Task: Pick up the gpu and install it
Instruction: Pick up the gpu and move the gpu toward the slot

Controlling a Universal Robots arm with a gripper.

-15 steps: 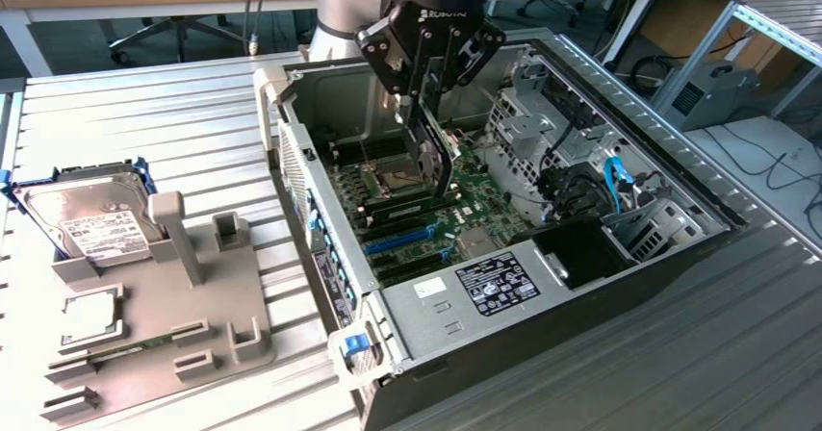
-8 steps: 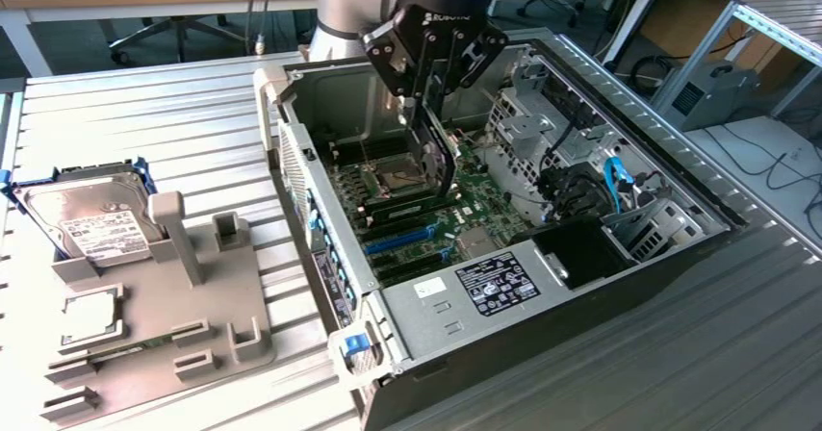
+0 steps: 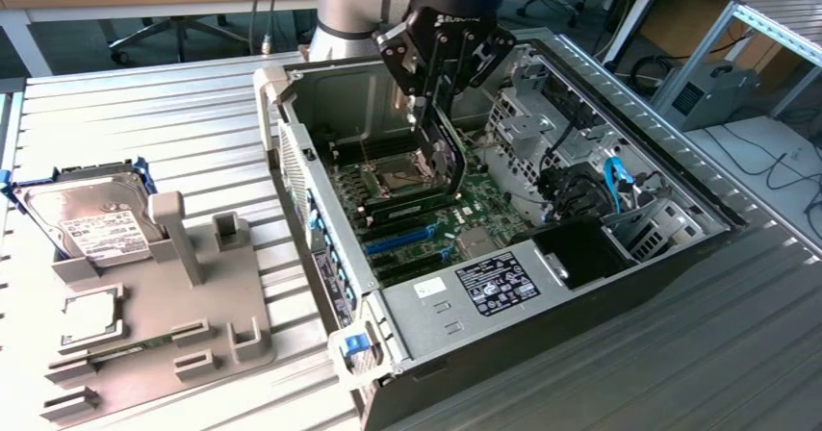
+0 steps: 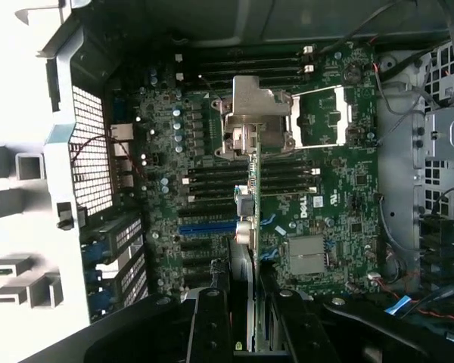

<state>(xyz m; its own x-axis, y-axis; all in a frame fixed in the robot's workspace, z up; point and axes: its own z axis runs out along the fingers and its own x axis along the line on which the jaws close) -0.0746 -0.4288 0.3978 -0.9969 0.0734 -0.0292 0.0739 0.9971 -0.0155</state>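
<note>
My gripper (image 3: 437, 89) grasps the gpu (image 3: 448, 157) edge-on, upper centre of frame, above the motherboard (image 3: 491, 202) inside the computer case (image 3: 430, 316).

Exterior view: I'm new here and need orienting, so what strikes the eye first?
An open computer case fills the centre. Inside it, the arm's tool grips a graphics card on edge. A hard drive leans in a grey rack at the exterior view's left.

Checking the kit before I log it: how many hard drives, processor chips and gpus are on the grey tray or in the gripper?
hard drive: 1
processor chip: 1
gpu, held by the gripper: 1
Total: 3
</note>
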